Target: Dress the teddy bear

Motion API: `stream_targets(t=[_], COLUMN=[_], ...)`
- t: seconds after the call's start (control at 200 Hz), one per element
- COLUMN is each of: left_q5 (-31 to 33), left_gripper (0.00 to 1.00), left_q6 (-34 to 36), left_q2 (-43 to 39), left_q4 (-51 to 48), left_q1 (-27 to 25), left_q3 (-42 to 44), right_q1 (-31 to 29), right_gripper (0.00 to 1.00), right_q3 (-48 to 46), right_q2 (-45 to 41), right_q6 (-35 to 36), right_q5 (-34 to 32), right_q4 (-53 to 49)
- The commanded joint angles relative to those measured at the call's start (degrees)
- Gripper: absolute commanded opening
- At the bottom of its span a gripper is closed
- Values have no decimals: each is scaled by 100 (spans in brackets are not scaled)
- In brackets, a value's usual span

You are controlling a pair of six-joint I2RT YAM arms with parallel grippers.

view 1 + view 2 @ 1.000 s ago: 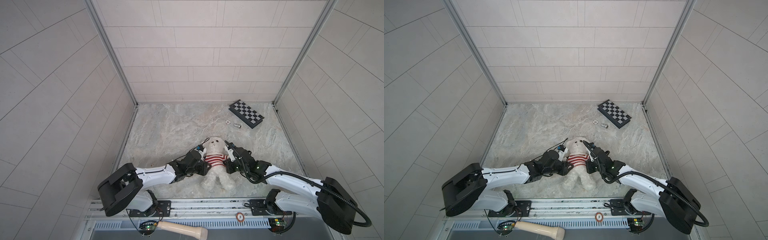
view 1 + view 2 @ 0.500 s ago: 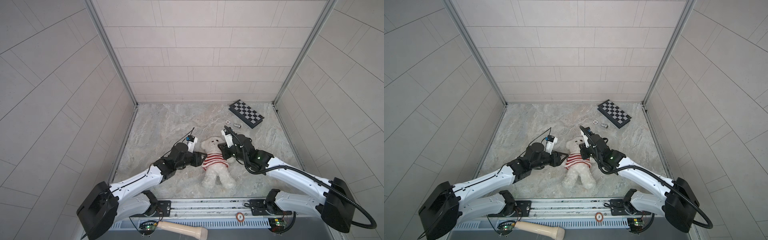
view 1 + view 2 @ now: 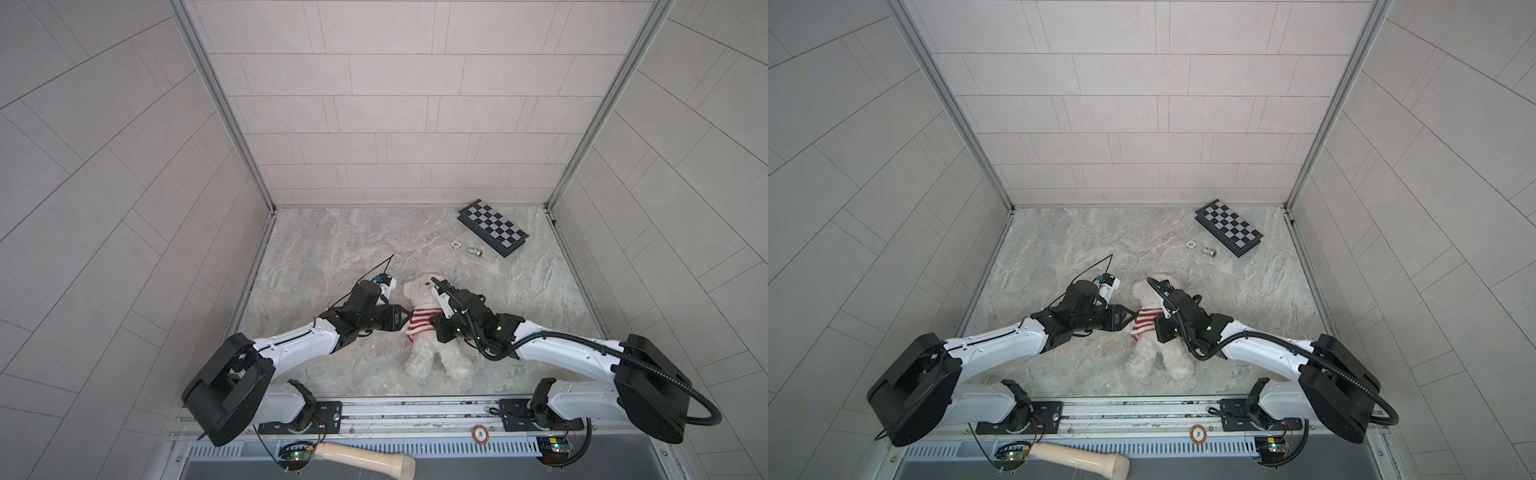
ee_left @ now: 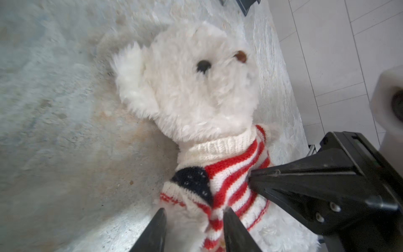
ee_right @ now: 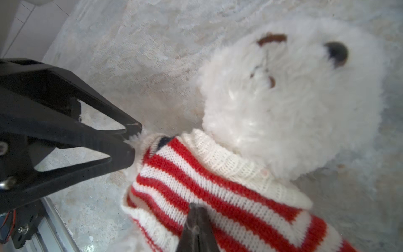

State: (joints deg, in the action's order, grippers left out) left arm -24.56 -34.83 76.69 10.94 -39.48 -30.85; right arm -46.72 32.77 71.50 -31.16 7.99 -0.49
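1. Two robot arms meet over one teddy bear point(image 3: 430, 353). It lies on its back near the front middle of the counter point(image 3: 332, 249), with its head toward the back wall and its legs toward the arm bases.
2. A red-and-white striped sweater point(image 3: 422, 324) covers the bear's chest, with the collar round its neck and the hem down around the belly. The dressing looks mostly done, with a sleeve and the hem not yet settled.
3. The left claw point(image 4: 194, 216) sits low at the bear's side, its fingers partway apart on either side of a sleeve end where white fur pokes out. It seems placed to draw the paw through. I cannot tell whether it squeezes the sleeve or only brackets it.
4. The right claw point(image 5: 194, 209) is closed to a point, with its tips pressed into the stripes on the chest. This is probably to steady the knit against the other arm's pull. I cannot tell whether it has caught a fold.
5. The counter is flat, with a grey-beige marble pattern.
6. Well apart from the bear, near the back right corner, lies a small checkerboard point(image 3: 492, 226). Just beside it are a white ring point(image 3: 456, 244) and a small metal piece point(image 3: 473, 251).
7. Pale tiled walls point(image 3: 395, 104) enclose the counter on three sides. A metal rail point(image 3: 415, 409) along the front carries both arm bases, and a pale wooden handle point(image 3: 365, 457) lies below it.
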Motion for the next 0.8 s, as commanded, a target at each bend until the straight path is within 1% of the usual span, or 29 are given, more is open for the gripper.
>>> stream_targets(t=[0.0,0.06,0.205,0.275,0.335,0.39,0.461,0.491,0.551,0.576,0.661,0.796], left_q5=[75,148,78,83,110,116,127,127,157,174,293,391], left_gripper=[44,43,39,34,27,25,28,31,41,44,44,41], left_q6=[-37,-48,-316,-380,-389,-387,-375,-362,-366,-373,-395,-455], left_q2=[254,414,595,540,425,295,152,105,48,40,13,38], left_q4=[288,369,902,1010,1040,1075,1062,1045,1008,998,943,995], left_q1=[-188,-305,-434,-437,-437,-437,-475,-506,-591,-635,-783,-844], left_q3=[-48,2,257,347,399,440,466,475,467,466,482,498], right_q1=[-13,5,49,75,84,93,101,102,101,102,101,101], right_gripper=[5,5,5,5,5,5,6,6,6,7,7,7], right_q3=[-286,-455,-687,-758,-833,-880,-913,-913,-909,-905,-914,-1011], right_q2=[-299,-412,-645,-730,-839,-932,-1031,-1061,-1086,-1078,-1060,-1053], right_q6=[-201,-146,-113,-122,-142,-144,-128,-115,-93,-92,-93,-127], right_q5=[-288,-399,-541,-629,-712,-784,-837,-858,-877,-878,-819,-798], right_q4=[-206,-208,-299,-388,-450,-493,-556,-558,-557,-555,-490,-399])
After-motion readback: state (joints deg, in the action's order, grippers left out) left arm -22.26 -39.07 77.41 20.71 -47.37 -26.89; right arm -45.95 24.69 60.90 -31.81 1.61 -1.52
